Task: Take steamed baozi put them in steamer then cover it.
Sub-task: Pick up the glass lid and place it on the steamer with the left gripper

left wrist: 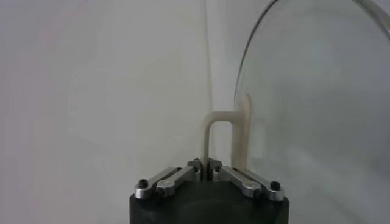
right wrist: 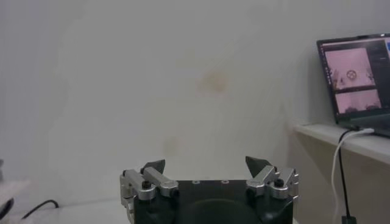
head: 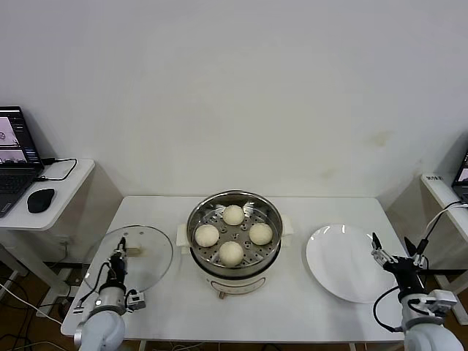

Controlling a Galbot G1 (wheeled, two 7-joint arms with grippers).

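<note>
The steamer (head: 272, 252), a shiny steel pot on a white base, stands mid-table. Several cream-white baozi (head: 233, 214) lie on its perforated tray. Left of it is the round glass lid (head: 150, 263), and my left gripper (head: 121, 254) is at the lid's near side. In the left wrist view my left gripper (left wrist: 206, 167) is shut on the thin cream handle (left wrist: 210, 131), with the glass lid (left wrist: 317, 109) beyond it. My right gripper (head: 399, 248) stands open with nothing in it at the table's right edge; in its own view the right gripper (right wrist: 206, 163) faces the bare wall.
A flat white plate (head: 344, 263) lies right of the steamer, close to my right gripper. A side desk on the left carries a laptop (head: 13, 157) and a mouse (head: 40, 199). Another desk with a laptop (right wrist: 356, 76) and cables stands on the right.
</note>
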